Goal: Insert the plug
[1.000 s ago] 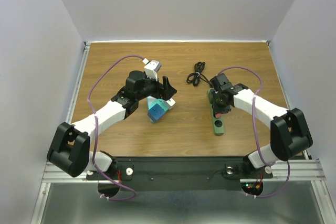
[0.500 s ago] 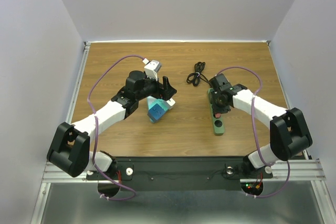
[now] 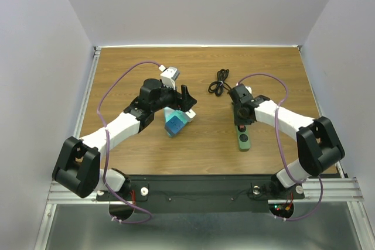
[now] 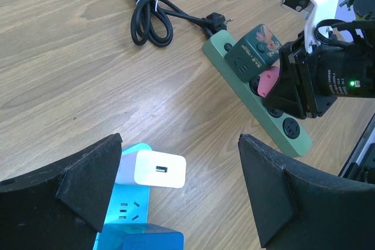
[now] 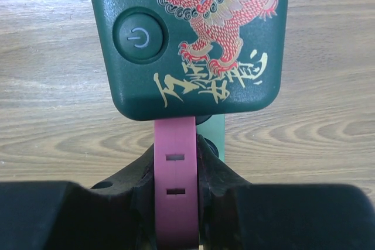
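Holding the pink plug (image 4: 268, 80) tight, the right claw (image 5: 176, 165) hangs over the green strip (image 4: 293, 139), just beside the dark cube (image 5: 193, 39) with the dragon. The plug sits low at the strip, but I cannot tell if its pins are in a hole. This looks like the push-in step. Next, the claw should line the pins up with the holes and press straight down. The left claw (image 4: 180, 141) is wide and holds nothing, above a white charger (image 4: 159, 171) and a blue block (image 3: 174, 125).
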Motion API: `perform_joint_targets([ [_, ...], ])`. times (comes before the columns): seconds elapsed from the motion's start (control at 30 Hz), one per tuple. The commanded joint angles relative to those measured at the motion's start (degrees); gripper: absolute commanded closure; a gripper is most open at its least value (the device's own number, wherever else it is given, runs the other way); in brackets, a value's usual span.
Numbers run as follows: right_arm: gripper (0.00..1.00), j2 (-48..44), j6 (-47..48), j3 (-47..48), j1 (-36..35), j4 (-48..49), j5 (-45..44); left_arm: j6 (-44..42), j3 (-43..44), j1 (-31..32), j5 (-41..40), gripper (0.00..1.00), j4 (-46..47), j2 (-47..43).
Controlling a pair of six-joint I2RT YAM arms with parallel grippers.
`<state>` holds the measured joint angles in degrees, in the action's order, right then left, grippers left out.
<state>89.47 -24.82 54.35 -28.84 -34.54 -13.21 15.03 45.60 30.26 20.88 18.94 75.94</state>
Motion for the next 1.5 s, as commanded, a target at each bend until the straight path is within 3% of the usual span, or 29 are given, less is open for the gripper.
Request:
perform_joint_targets([
  [0.0, 1.0, 6.07, -5.85, -8.73, -2.88, -4.21, 7.32, -1.05, 0.01, -0.29, 0.91, 0.08, 1.28, -2.38],
  [0.33, 1.0, 0.8, -7.7, -7.24, -3.85, -5.71, 7.59, -0.79, -0.6, -0.29, 1.0, 0.08, 1.72, -3.17],
  [0.53, 0.99, -3.6, -7.35, 4.35, -4.03, -9.22, 3.82, 1.23, 0.18, 0.5, -1.19, 0.08, 1.54, -2.55],
  [0.7, 1.0, -5.0, -5.24, 10.68, -4.03, -11.24, 0.82, 2.46, 2.46, 7.6, -6.55, 0.08, -0.13, -0.63],
  [0.9, 1.0, -8.34, -3.31, 9.12, -2.63, -11.51, -6.38, 8.6, 6.07, 15.34, -10.42, 0.08, 3.38, 5.26],
  [1.1, 1.0, -13.97, 1.52, 6.65, 9.75, -6.94, -8.32, 12.21, 15.73, 20.71, -13.32, 0.08, 4.44, 17.29],
  [1.23, 1.0, -15.38, 4.16, 7.35, 16.87, -2.91, -6.48, 13.54, 26.95, 22.73, -15.08, 0.07, 1.02, 25.38],
  [1.3, 1.0, -15.12, 4.51, 7.53, 18.02, -2.02, -5.34, 12.84, 33.8, 23.52, -18.33, 0.01, -3.37, 30.2],
  [1.47, 1.0, -15.99, 5.48, 7.0, 20.66, 0.44, -1.65, 11.52, 44.38, 24.84, -22.27, 0.01, -12.05, 39.52],
])
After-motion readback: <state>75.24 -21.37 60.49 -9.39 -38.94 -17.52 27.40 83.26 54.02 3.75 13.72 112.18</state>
